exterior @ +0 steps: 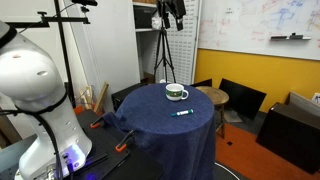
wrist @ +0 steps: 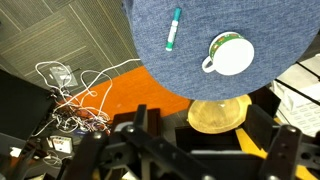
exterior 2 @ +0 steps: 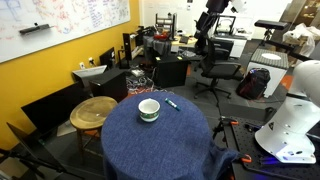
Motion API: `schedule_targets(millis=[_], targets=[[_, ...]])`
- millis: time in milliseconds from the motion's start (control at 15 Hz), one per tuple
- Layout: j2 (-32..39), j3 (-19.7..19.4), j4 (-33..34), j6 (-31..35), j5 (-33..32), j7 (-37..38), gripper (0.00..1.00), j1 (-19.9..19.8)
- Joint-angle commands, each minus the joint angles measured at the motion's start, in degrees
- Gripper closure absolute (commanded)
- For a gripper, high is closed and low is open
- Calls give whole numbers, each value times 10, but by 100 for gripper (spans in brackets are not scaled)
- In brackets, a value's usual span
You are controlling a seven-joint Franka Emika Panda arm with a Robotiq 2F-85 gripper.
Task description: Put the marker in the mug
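The marker [wrist: 174, 29] lies flat on the round table [wrist: 280, 22], which a blue cloth covers. It is near the mug [wrist: 230, 54] but does not touch it. The mug stands upright. The gripper [exterior: 172, 14] hangs high above the table; its jaws are wide apart. The whiteboard [exterior: 255, 25] carries writing, too small to read.

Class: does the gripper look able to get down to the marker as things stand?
Probably yes: the gripper hangs high above the table, where the marker lies uncovered, apart from the mug, with nothing in between.
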Motion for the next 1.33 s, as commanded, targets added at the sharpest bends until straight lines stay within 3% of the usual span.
schedule_targets(millis=[0,267,400,467,933,1267], targets=[[25,-10,-17,40,3,-24,0,-13],[52,-20,-34,70,5,-35,0,-21],[59,-30,-40,54,17,-57,0,-17],[52,-16,-35,50,8,-31,0,-24],[64,-19,-39,52,12,-35,0,-25],[138,-37,-26,98,61,-37,0,-17]])
